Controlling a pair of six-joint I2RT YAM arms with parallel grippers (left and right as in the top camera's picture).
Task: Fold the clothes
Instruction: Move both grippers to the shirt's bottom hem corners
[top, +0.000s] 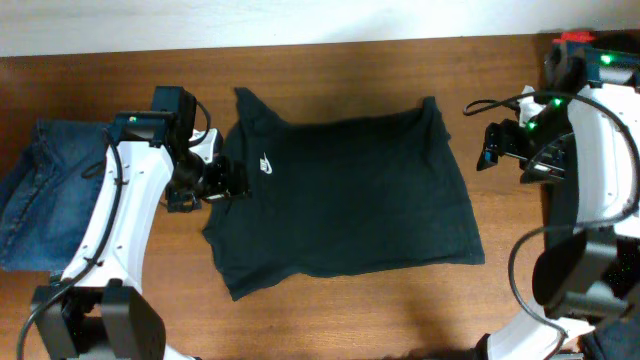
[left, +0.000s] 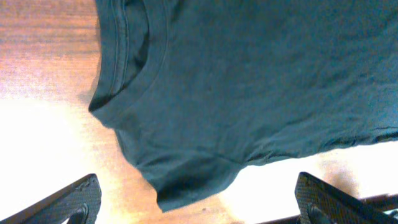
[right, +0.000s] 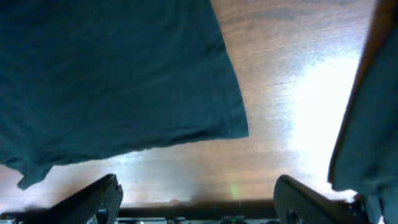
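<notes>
Since the shirt is not folded yet, we judge this to be the approach to a first grasp. On the table (top: 330, 320) the shirt (top: 350, 190) lies spread flat at the centre, neck toward nine o'clock and hem (right: 227, 93) toward three. The jeans (top: 40, 200) sit folded at the table's nine o'clock edge, apart from the shirt. Our left gripper (top: 222, 180) hangs over the shirt's nine o'clock edge by the collar (left: 134, 81), jaws spread wide with nothing between them. Our right gripper (top: 488, 152) sits just off the hem at three o'clock, over bare wood, jaws also wide and empty. The small white logo (top: 265, 162) shows at about ten o'clock on the shirt, just beside the left gripper.

What worries us is that the fabric is soft and doubled. A pinch at the collar may catch only the top layer, and lifting would then open the shirt rather than fold it. The right gripper is off the cloth, so closing there would catch nothing. If one arm pulls alone, the shirt could drag, bunch, or slide toward the jeans. The hem's twelve o'clock corner looks slightly rumpled, which could set a crooked crease.
</notes>
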